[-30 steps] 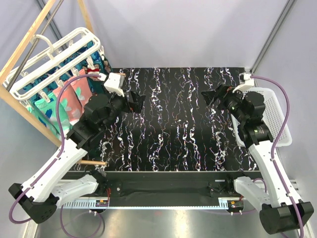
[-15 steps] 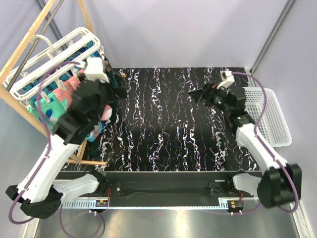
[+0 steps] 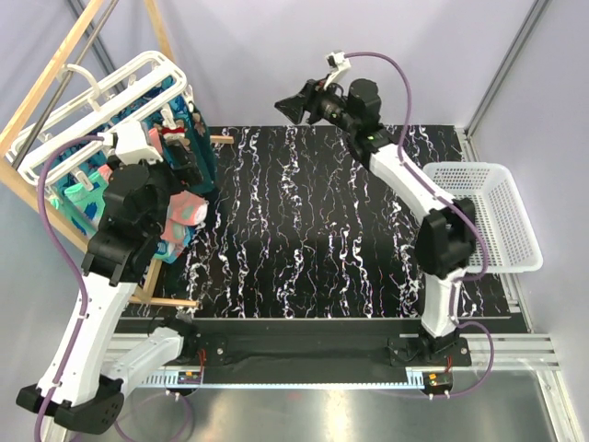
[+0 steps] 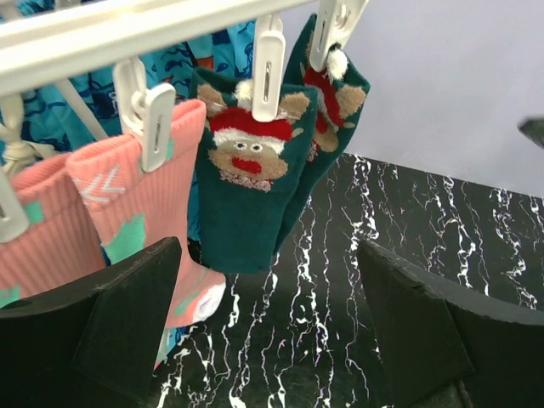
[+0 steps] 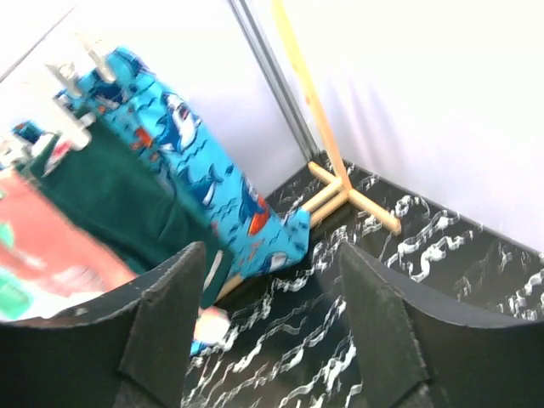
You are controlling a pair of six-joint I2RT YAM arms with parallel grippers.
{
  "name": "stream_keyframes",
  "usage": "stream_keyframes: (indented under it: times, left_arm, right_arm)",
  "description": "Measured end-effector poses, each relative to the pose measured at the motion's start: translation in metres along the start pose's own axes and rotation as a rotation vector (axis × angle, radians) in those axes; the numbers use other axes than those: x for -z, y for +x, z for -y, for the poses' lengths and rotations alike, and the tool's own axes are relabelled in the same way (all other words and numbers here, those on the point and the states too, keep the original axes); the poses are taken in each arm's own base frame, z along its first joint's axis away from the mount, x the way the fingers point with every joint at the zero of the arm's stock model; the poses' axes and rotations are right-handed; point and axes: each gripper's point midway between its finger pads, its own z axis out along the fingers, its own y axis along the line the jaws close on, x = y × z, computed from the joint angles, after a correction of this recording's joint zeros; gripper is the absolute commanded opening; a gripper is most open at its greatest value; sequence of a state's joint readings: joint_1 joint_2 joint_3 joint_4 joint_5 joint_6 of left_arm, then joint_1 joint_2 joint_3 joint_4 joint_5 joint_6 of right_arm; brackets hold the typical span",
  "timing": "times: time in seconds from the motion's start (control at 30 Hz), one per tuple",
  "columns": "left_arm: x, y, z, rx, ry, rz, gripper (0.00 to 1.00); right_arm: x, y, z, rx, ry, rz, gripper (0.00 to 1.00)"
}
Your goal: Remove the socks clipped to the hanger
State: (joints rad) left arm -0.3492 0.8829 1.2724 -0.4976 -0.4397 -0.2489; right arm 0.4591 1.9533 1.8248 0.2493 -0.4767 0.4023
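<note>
Socks [image 4: 251, 195] clipped cuff-up under hanger [image 4: 127, 34] at left edge of table [image 3: 322, 239], long axes vertical. Hung just ahead of left gripper [image 4: 270, 280], fingers spread wide. Lay far nearer it than right gripper [image 5: 272, 255], likewise spread, well apart, facing them.

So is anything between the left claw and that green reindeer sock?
Nothing. The left wrist view shows the open left gripper facing the reindeer sock directly, with the pink sock's toe and the black marbled table behind the gap.

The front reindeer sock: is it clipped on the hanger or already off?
Clipped on. A white clip grips the front reindeer sock at its top, under the hanger bar.
</note>
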Motion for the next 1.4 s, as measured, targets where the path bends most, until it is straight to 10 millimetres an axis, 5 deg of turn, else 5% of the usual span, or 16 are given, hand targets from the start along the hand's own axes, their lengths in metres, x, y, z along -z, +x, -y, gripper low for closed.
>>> stream_keyframes:
  times: [0.1, 0.23, 0.37, 0.5, 0.67, 0.93, 1.4]
  left_arm:
    - [-0.001, 0.004, -0.002, 0.003, 0.003, 0.003, 0.89]
    - [0.002, 0.0, -0.001, 0.021, 0.034, 0.035, 0.89]
    - [0.002, -0.004, 0.005, 0.033, 0.067, 0.056, 0.89]
    - [-0.001, -0.004, 0.008, 0.034, 0.082, 0.057, 0.89]
    - [-0.005, 0.003, 0.012, 0.028, 0.1, 0.04, 0.89]
    - [-0.009, 0.007, 0.02, 0.028, 0.136, 0.026, 0.9]
    - [-0.012, 0.009, 0.025, 0.029, 0.154, 0.024, 0.91]
  right_arm:
    - [-0.026, 0.005, 0.008, 0.018, -0.025, 0.007, 0.67]
    - [-0.053, 0.052, 0.011, 0.013, -0.053, -0.043, 0.65]
    - [-0.075, 0.11, -0.015, 0.006, -0.115, -0.113, 0.58]
    - [-0.087, 0.148, -0.043, 0.006, -0.175, -0.154, 0.58]
    - [-0.094, 0.157, -0.063, 0.029, -0.237, -0.131, 0.58]
    - [-0.107, 0.154, -0.067, 0.052, -0.267, -0.081, 0.58]
    - [-0.11, 0.185, -0.109, 0.076, -0.336, -0.113, 0.69]
